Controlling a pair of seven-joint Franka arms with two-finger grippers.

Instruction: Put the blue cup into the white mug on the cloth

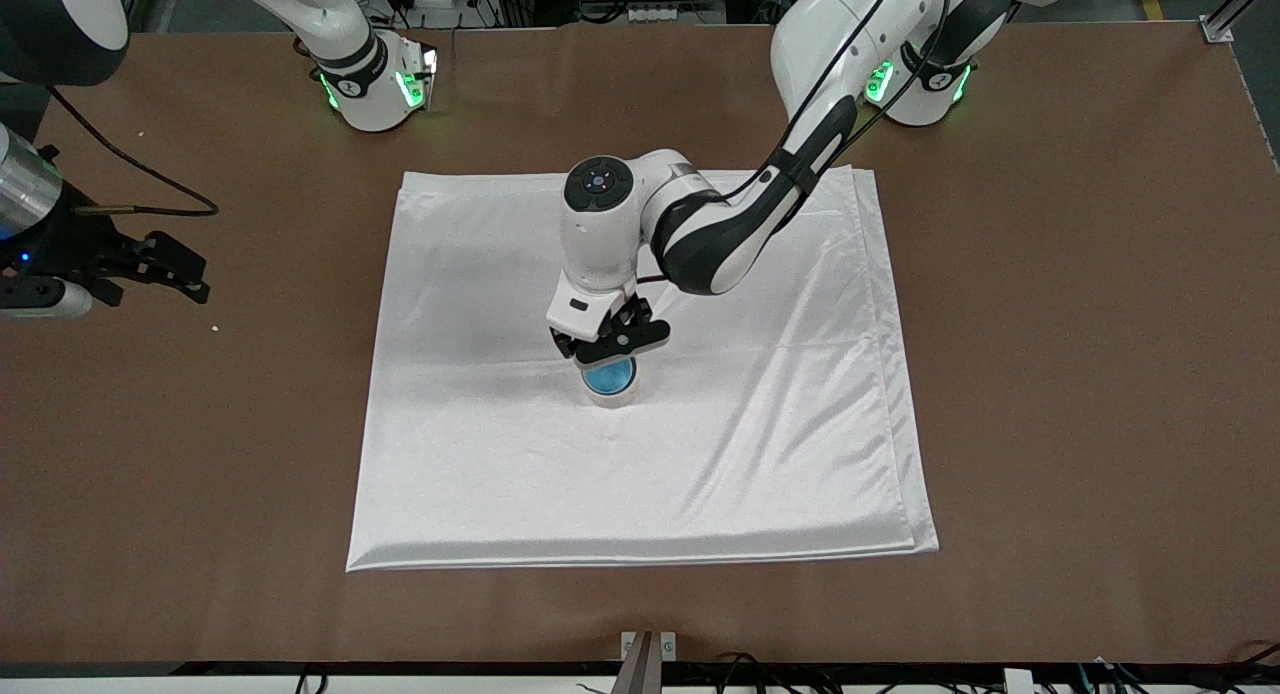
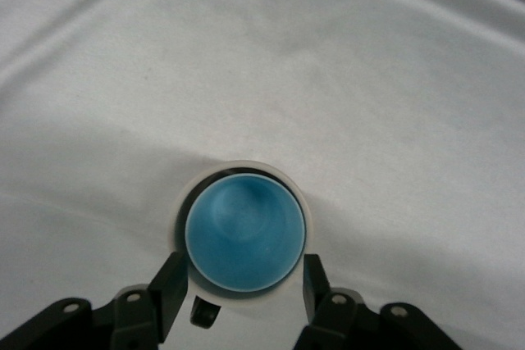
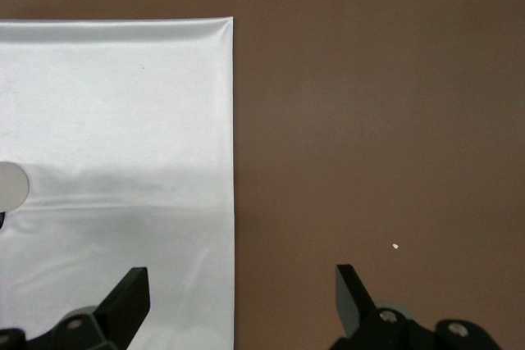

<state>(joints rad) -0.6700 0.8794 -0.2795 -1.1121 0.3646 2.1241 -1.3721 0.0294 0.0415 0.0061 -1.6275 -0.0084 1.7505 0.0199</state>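
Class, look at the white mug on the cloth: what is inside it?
The blue cup sits inside the white mug, with the open left gripper around them. The mug's beige interior is mostly covered.

blue cup (image 2: 244,236) in white mug (image 2: 182,202), on cloth (image 1: 760,414)

- cloth (image 1: 760,444): white fabric, satiny sheen, soft creases, doubled hem
- blue cup (image 2: 244,235): smooth, semi-matt blue inside, between left pincer (image 2: 242,291) fingers
- white mug (image 2: 289,183): off-white rim, smooth ceramic look, around the cup
- table (image 1: 1080,374): brown, matt, finely grained cover
- right pincer (image 3: 242,297): black matt plastic fingers
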